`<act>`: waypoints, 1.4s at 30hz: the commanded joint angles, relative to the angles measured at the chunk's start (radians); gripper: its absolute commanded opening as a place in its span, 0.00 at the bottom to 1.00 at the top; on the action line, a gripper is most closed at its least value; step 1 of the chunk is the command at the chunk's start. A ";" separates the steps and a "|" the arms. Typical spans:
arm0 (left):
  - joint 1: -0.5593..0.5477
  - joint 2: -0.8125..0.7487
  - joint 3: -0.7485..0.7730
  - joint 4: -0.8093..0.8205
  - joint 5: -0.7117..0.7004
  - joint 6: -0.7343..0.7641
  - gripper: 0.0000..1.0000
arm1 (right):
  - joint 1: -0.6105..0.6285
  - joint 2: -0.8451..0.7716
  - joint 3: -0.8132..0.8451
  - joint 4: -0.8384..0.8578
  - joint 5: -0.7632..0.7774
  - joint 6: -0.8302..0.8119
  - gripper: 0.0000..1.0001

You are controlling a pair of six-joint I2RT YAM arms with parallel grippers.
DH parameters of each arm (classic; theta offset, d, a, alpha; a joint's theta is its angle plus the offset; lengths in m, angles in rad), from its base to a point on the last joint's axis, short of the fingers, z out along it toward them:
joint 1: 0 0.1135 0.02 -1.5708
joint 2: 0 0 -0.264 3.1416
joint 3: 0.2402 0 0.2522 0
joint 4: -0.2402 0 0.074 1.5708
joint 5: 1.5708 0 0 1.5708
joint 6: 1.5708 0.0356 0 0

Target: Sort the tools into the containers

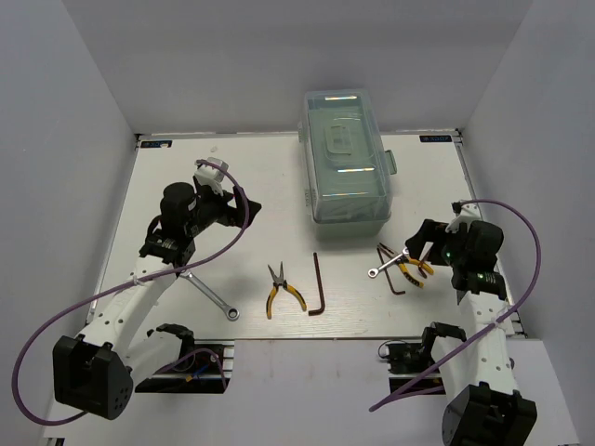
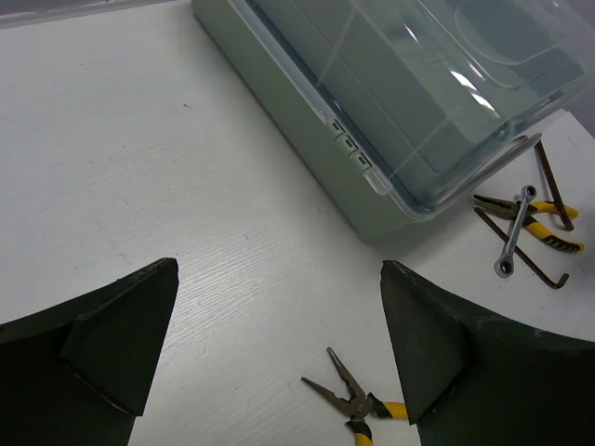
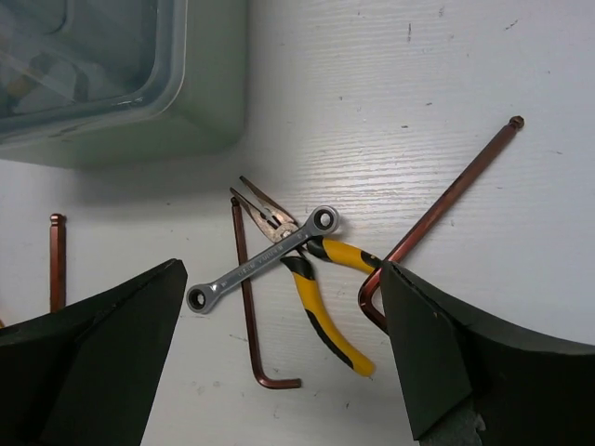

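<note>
The mint-green toolbox (image 1: 346,158) stands at the back centre with its translucent lid shut. One silver wrench (image 1: 210,295) lies at the left. One pair of yellow-black pliers (image 1: 283,291) and a brown hex key (image 1: 318,284) lie in the middle. At the right, a second wrench (image 3: 263,259) lies across a second pair of pliers (image 3: 316,279), with two more hex keys (image 3: 248,307) beside and under them. My left gripper (image 1: 245,210) is open and empty, above the table left of the toolbox. My right gripper (image 3: 281,279) is open and empty over the right pile.
White walls enclose the table (image 1: 186,186) on three sides. In the left wrist view, the toolbox's front latch tabs (image 2: 349,144) face the gripper, and the middle pliers (image 2: 358,404) lie just below the fingers.
</note>
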 commanded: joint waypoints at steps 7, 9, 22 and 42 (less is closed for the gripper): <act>0.002 0.020 0.010 -0.012 -0.009 -0.003 1.00 | 0.005 0.117 0.241 -0.155 -0.338 -0.362 0.90; 0.002 0.032 0.021 -0.012 -0.009 -0.003 1.00 | 0.014 0.191 0.376 -0.164 -0.385 -0.364 0.86; 0.002 0.114 0.030 0.000 0.014 -0.021 0.15 | 0.315 0.683 1.112 -0.182 -0.087 -0.225 0.52; 0.002 0.126 0.030 0.002 0.044 -0.001 0.87 | 0.579 1.237 1.492 -0.050 0.143 0.193 0.74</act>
